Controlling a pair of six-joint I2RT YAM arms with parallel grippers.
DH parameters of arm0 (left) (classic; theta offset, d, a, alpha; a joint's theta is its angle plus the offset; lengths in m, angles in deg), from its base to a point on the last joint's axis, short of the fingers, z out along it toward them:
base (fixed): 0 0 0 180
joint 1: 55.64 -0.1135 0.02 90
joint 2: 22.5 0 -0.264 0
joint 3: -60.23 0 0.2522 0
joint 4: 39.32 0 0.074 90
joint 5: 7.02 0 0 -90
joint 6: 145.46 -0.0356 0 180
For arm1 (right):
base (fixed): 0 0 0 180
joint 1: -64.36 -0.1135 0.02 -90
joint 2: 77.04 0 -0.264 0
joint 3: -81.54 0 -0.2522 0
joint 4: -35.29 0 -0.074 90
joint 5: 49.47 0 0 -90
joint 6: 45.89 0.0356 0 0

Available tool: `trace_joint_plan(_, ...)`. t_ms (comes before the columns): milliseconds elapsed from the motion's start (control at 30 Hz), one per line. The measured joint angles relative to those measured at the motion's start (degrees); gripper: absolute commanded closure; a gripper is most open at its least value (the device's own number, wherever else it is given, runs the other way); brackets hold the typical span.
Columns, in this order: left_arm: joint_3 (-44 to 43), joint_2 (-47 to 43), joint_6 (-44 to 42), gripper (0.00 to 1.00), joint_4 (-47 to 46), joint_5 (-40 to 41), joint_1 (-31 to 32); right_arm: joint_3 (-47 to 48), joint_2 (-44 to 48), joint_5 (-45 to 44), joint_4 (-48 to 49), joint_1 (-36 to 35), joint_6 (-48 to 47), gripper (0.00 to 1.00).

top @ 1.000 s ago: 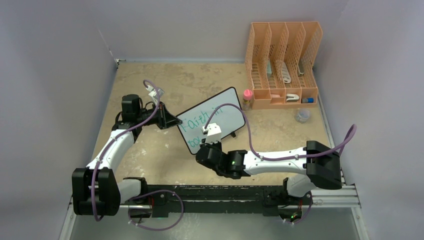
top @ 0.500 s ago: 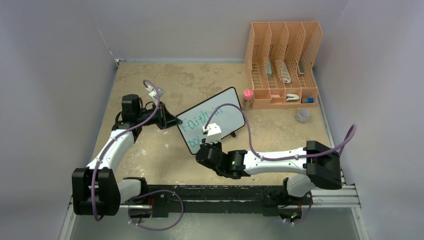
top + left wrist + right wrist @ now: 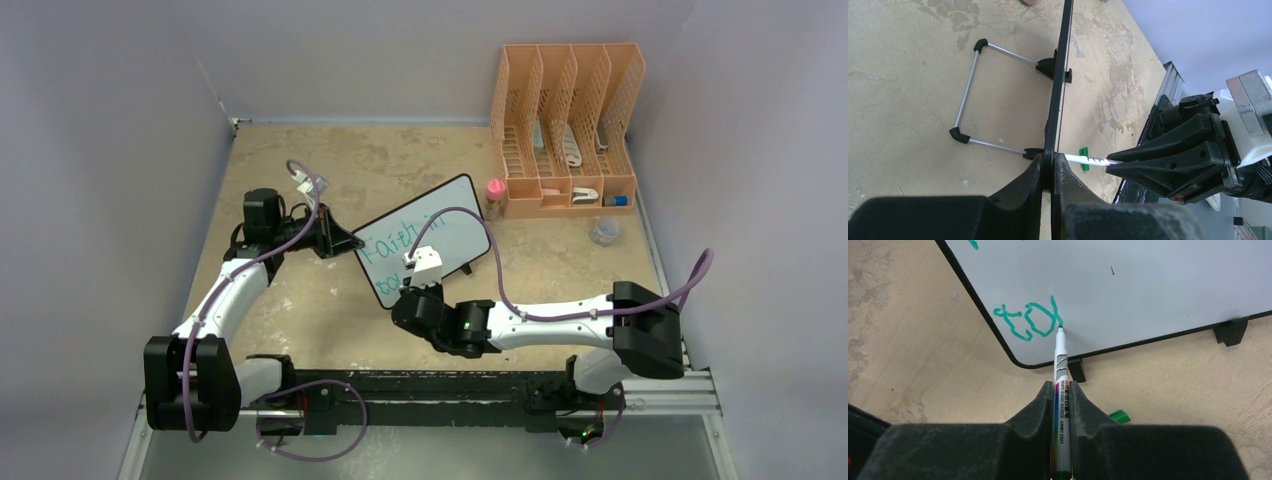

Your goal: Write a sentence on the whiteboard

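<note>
Whiteboard (image 3: 455,235) stands near centre of counter (image 3: 400,150), tilted back on its wire leg (image 3: 968,95) & black feet, face twd the arm bases.

Left end effector (image 3: 1052,169) is clamped on the board's 9 o'clock edge, frame pinched btw both fingers. Likely reason: board is light & only propped, so pen pressure could tip or skid it. The pinch braces it w/o covering the writing area.

Right end effector (image 3: 1062,390) reaches in from 6 o'clock, closed tight on a whiteboard marker (image 3: 1060,355). Barrel is gripped well back, so the tip pokes out ahead, in plain sight of the wrist cam. Tip touches the board right at the end of the last green stroke.

Sentence (image 3: 1028,320): top line reads "Faith in" in the overhead view. 2nd line, by the board's 7 o'clock corner, shows only "to" + one more stroke. So approx halfway, mid-word on line 2, w/ blank board twd 3 o'clock for the rest.

Green cap (image 3: 1118,416) lies on the counter at approx 4 o'clock of the nearest foot, clear of the stroke path.

Risk: line 2 sits close to the lower frame, so little room for low strokes.
</note>
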Motion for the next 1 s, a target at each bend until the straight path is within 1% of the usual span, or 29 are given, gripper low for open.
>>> trace_joint_plan(500, -0.17, 0.00, -0.02, 1.00, 0.33, 0.00, 0.02, 0.00, 2.25, -0.22, 0.02, 0.04, -0.74, 1.00)
trace_joint_plan(1000, -0.17, 0.00, -0.02, 1.00, 0.37, 0.00, 0.02, 0.11, 2.16, -0.50, 1.64, 0.07, -2.64, 1.00)
